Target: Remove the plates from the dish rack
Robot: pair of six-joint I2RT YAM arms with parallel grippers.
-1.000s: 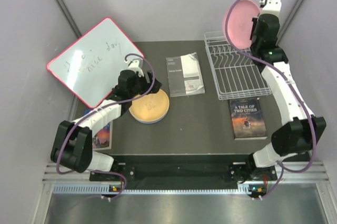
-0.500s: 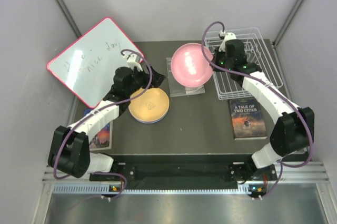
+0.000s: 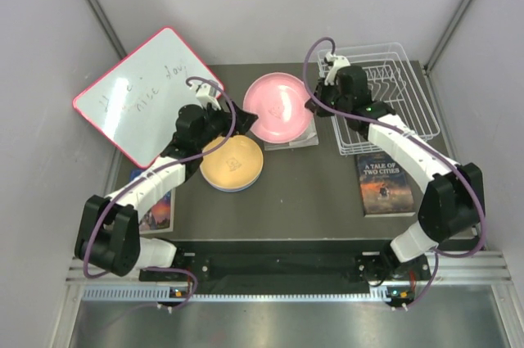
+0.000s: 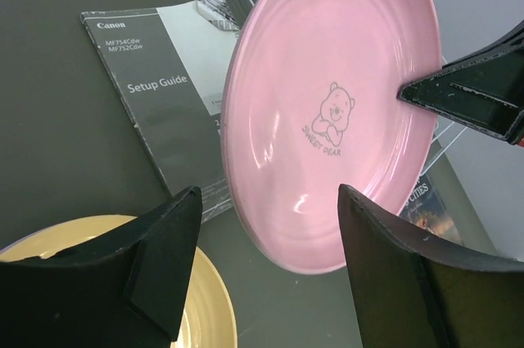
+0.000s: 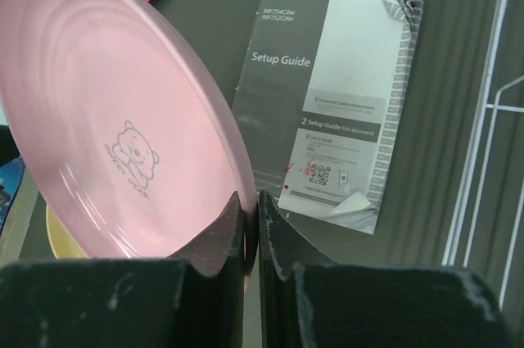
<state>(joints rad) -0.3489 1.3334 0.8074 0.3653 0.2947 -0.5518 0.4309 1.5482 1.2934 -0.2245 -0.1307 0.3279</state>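
Note:
My right gripper [image 3: 315, 107] is shut on the rim of the pink plate [image 3: 278, 107], which has a small bear print, and holds it tilted above the setup guide [image 3: 304, 137]. The right wrist view shows the plate [image 5: 115, 119] pinched between the fingers [image 5: 214, 237]. My left gripper [image 3: 219, 123] is open and empty at the pink plate's rim, much higher than the orange plate [image 3: 232, 164], which tops a stack with a lavender edge showing below. In the left wrist view the pink plate [image 4: 327, 110] hangs in front of my left gripper [image 4: 270, 258]. The white wire dish rack [image 3: 381, 102] holds no plate. The light blue plate is hidden.
A whiteboard with a red frame [image 3: 143, 94] leans at the back left. A book, A Tale of Two Cities [image 3: 385, 184], lies in front of the rack. Another book [image 3: 157, 209] lies under the left arm at the table's left edge.
My right arm swung the pink plate from above the rack leftward and down over the setup guide. The left gripper shifted slightly toward it.

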